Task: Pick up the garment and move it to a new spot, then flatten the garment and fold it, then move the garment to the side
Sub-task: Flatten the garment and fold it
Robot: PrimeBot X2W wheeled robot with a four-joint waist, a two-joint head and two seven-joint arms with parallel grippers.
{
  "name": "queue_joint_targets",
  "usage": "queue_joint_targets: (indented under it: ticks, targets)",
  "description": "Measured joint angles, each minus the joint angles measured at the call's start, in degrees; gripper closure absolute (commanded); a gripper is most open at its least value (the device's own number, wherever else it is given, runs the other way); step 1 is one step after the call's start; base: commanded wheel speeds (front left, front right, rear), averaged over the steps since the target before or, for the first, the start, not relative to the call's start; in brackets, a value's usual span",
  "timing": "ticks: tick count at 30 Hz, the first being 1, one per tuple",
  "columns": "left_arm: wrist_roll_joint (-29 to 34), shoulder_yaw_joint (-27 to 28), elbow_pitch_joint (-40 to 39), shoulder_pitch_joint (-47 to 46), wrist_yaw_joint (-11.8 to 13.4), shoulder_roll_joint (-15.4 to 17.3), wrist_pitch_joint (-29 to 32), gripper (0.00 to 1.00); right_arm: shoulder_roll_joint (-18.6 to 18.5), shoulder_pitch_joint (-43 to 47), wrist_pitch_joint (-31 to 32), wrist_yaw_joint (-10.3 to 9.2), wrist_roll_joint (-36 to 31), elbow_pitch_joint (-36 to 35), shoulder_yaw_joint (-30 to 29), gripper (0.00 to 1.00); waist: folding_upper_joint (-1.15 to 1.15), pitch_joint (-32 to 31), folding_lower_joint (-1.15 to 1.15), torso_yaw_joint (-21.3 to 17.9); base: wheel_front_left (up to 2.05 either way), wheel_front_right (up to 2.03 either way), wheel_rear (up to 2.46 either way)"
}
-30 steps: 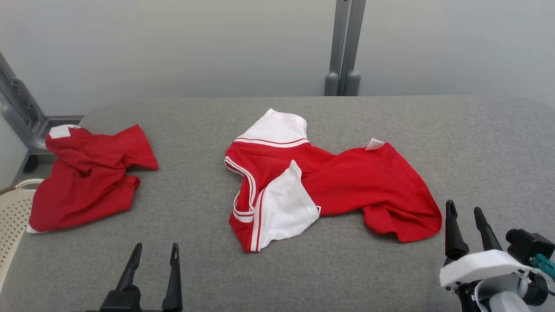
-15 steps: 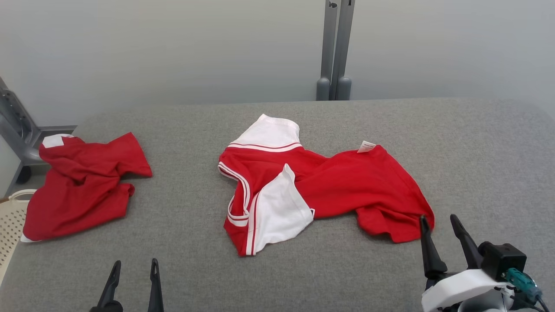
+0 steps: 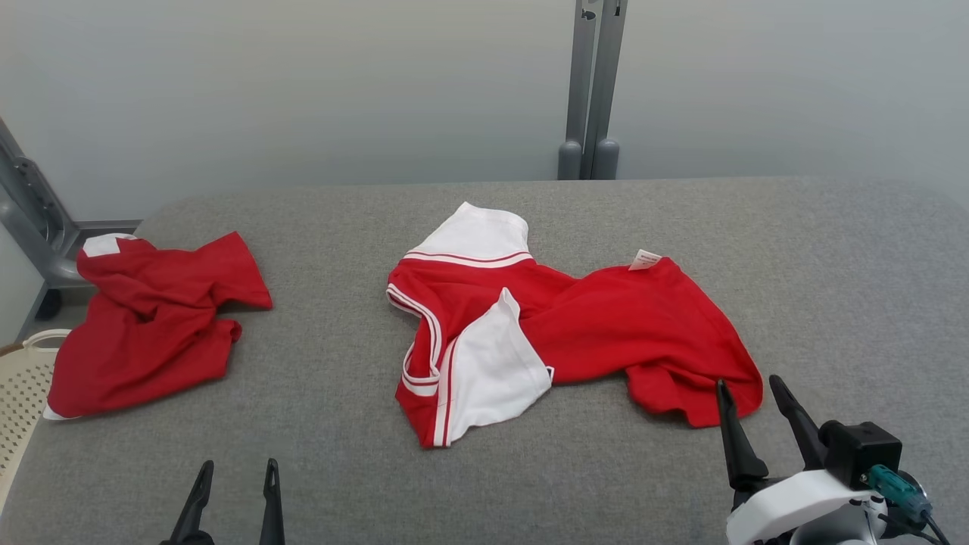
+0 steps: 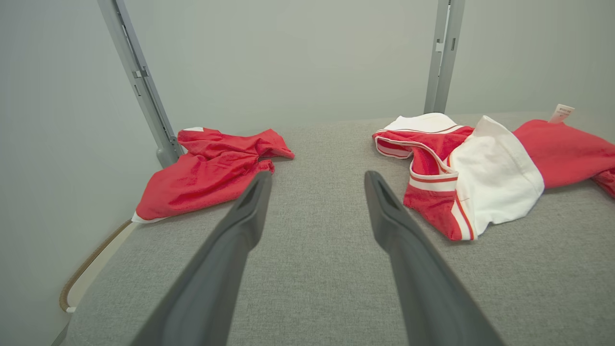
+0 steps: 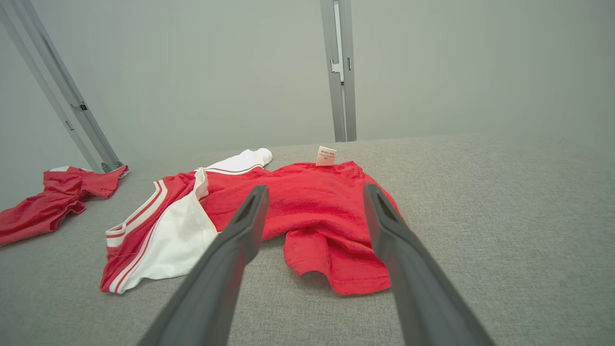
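A crumpled red garment with white sleeves and striped trim lies in the middle of the grey padded table; a white label sticks up at its far edge. It also shows in the left wrist view and the right wrist view. My right gripper stands open just in front of the garment's near right hem, apart from it. At the bottom left my left gripper is open and holds nothing, well short of the cloth.
A second red garment lies bunched at the table's left edge. A cream perforated basket sits beside the table on the left. Grey metal posts rise behind the table against a pale wall.
The head camera has shifted, so the whole scene sits lower and more to the left. My right gripper has come nearer the garment's hem. My left gripper sits lower in view.
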Motion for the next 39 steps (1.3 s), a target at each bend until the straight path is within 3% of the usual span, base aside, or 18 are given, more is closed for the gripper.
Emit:
queue_joint_targets:
  ticks: [4, 8, 17, 22, 39]
  targets:
    - [-0.04, -0.74, 0.03, -0.01, -0.12, -0.08, 0.16, 0.0, 0.0, 0.27, 0.48, 0.0, 0.42, -0.04, 0.02, 0.0, 0.0, 0.09, 0.0, 0.01, 0.0, 0.0, 0.0]
    - [-1.0, -2.3, 0.93, -1.57, -2.32, -0.69, 1.26, 0.0, -0.01, 0.45, 0.57, 0.0, 0.84, -0.1, -0.11, 0.0, 0.0, 0.33, 0.0, 0.2, 0.0, 0.0, 0.0]
    - [-2.31, -11.43, 10.78, -15.55, -10.82, -6.03, 8.08, 0.0, 0.0, -0.41, 1.62, 0.0, 0.4, -0.99, 1.44, 0.0, 0.0, 1.93, 0.0, -0.75, 0.0, 0.0, 0.0]
    - [-2.32, -15.94, 17.62, -21.91, -13.93, -8.56, 9.85, 0.0, -0.01, -0.99, 2.53, 0.0, -0.54, -2.03, 2.18, 0.0, 0.0, 3.41, 0.0, -2.5, 0.0, 0.0, 0.0]
    - [-3.53, -28.08, 38.15, -37.67, -15.91, -11.88, 5.45, 0.0, -0.02, -3.88, 4.11, 0.0, -2.4, -4.9, 3.16, 0.0, 0.0, 10.98, 0.0, -10.05, 0.0, 0.0, 0.0]
